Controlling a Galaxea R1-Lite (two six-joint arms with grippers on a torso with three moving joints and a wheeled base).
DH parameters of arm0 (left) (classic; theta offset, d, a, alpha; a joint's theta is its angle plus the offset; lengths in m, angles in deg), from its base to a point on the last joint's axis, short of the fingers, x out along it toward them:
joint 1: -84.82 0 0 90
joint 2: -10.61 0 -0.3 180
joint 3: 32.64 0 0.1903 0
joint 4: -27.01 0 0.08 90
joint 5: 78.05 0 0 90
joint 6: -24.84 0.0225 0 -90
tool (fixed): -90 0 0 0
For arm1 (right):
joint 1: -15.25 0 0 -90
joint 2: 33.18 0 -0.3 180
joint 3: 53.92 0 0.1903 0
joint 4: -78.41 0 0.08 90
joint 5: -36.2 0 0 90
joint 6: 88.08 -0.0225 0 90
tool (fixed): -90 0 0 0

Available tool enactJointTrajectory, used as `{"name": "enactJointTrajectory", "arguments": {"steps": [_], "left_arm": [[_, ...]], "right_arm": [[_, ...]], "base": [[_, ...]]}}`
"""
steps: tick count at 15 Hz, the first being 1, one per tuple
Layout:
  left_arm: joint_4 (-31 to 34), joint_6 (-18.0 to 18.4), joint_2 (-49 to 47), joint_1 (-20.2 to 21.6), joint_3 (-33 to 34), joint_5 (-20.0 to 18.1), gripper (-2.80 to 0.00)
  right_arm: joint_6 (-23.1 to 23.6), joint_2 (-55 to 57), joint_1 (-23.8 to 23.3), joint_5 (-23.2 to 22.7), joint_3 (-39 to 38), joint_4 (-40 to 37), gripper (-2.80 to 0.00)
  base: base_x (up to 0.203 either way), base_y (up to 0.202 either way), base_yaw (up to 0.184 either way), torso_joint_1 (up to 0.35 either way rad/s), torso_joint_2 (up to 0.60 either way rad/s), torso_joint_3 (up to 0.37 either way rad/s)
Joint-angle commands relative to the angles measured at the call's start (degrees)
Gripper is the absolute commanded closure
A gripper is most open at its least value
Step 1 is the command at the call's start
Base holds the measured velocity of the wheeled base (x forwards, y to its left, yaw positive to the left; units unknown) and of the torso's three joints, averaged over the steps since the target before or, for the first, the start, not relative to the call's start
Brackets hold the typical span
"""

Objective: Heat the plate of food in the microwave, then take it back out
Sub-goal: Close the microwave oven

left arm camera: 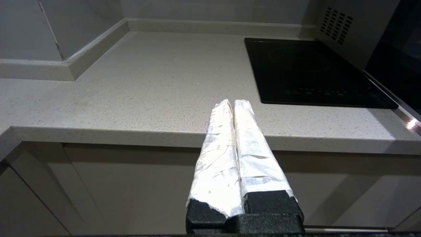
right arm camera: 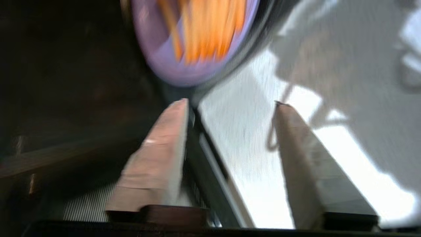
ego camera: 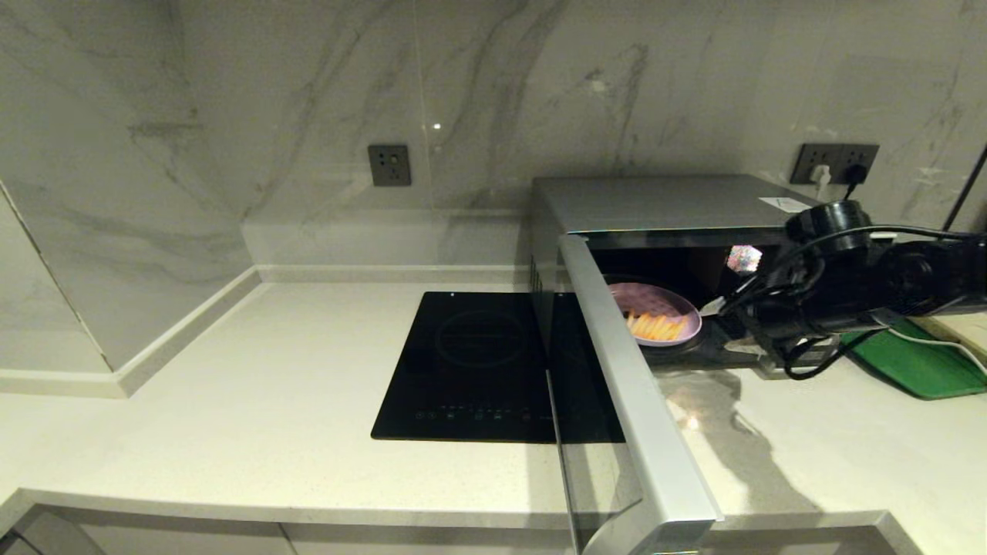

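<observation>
Microwave door stands wide open, swung out toward the counter's front edge. Plate of food sits at the mouth of the oven cavity, lavender rim just inside the threshold, orange-yellow sticks piled on it.

Right gripper hangs at the cavity opening, on the control-panel side of the plate. Its two fingers are spread apart with nothing between them; the plate lies just ahead of the fingertips, not touched. One finger is over the dark oven floor, the other over the pale countertop, with the oven's sill running between.

Left gripper is parked above counter height before the counter's front edge, foil-wrapped fingers pressed together, empty. Black induction cooktop lies ahead of it and to one side, well apart. Green tray lies beneath the right arm, behind the gripper.
</observation>
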Motion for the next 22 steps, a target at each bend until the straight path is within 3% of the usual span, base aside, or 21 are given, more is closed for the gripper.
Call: {"name": "enactJointTrajectory", "arguments": {"steps": [1, 4, 7, 10, 12, 16, 18, 22], "left_arm": [[-0.04, -0.04, 0.01, 0.04, 0.01, 0.02, 0.00], [-0.04, -0.04, 0.09, 0.04, 0.01, 0.02, 0.00], [-0.04, -0.04, 0.00, 0.04, 0.01, 0.02, 0.00], [-0.04, -0.04, 0.00, 0.04, 0.01, 0.02, 0.00], [-0.04, -0.04, 0.03, 0.00, 0.01, 0.02, 0.00], [-0.04, -0.04, 0.09, 0.00, 0.01, 0.02, 0.00], [-0.04, -0.04, 0.03, 0.01, 0.01, 0.02, 0.00], [-0.04, -0.04, 0.01, 0.04, 0.01, 0.02, 0.00]], "right_arm": [[1.19, -14.81, 0.15, -1.12, -7.97, -0.41, 0.00], [5.26, -30.09, 0.29, -3.99, -15.52, -6.20, 0.00], [13.94, -42.08, 3.24, -6.15, -16.89, -23.41, 0.00], [20.14, -45.55, 9.65, -6.42, -5.87, -41.37, 0.00], [25.22, -45.26, 16.35, -6.18, 2.21, -50.15, 0.00], [27.91, -37.05, 28.18, -0.10, 15.04, -57.62, 0.00], [28.30, -32.83, 35.03, 3.21, 18.15, -58.24, 0.00], [28.49, -24.24, 44.17, 7.33, 27.75, -58.41, 0.00]], "base": [[0.000, 0.000, 0.000, 0.000, 0.00, 0.000], [0.000, 0.000, 0.000, 0.000, 0.00, 0.000], [0.000, 0.000, 0.000, 0.000, 0.00, 0.000], [0.000, 0.000, 0.000, 0.000, 0.00, 0.000], [0.000, 0.000, 0.000, 0.000, 0.00, 0.000], [0.000, 0.000, 0.000, 0.000, 0.00, 0.000], [0.000, 0.000, 0.000, 0.000, 0.00, 0.000], [0.000, 0.000, 0.000, 0.000, 0.00, 0.000]]}}
